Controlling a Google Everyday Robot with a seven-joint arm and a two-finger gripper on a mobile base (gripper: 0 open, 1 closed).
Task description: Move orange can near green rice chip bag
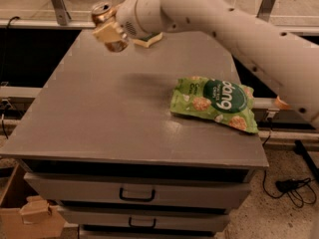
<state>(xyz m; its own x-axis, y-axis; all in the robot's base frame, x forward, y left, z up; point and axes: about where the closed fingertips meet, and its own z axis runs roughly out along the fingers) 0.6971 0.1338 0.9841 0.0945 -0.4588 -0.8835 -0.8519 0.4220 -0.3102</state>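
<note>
The gripper (pixel 111 34) holds the orange can (pixel 102 13) tight in the air over the far left of the grey worktop (pixel 114 118). The green rice chip bag (pixel 214 103) lies flat on the right side, well apart.

Bare worktop (pixel 99 118) left and centre; green rice chip bag (pixel 214 101) at right, arm (pixel 234 26) across the back.
The pincer (pixel 110 32), clamped round the orange can (pixel 101 11), hangs over the far left corner, off the surface. From there the left, middle and front of the surface lie open as far as the bag, which lies flat by the right edge. A small sponge (pixel 148 40) sits at the back just beside the pincer, and the arm slants over the far right corner, above and behind the bag.
</note>
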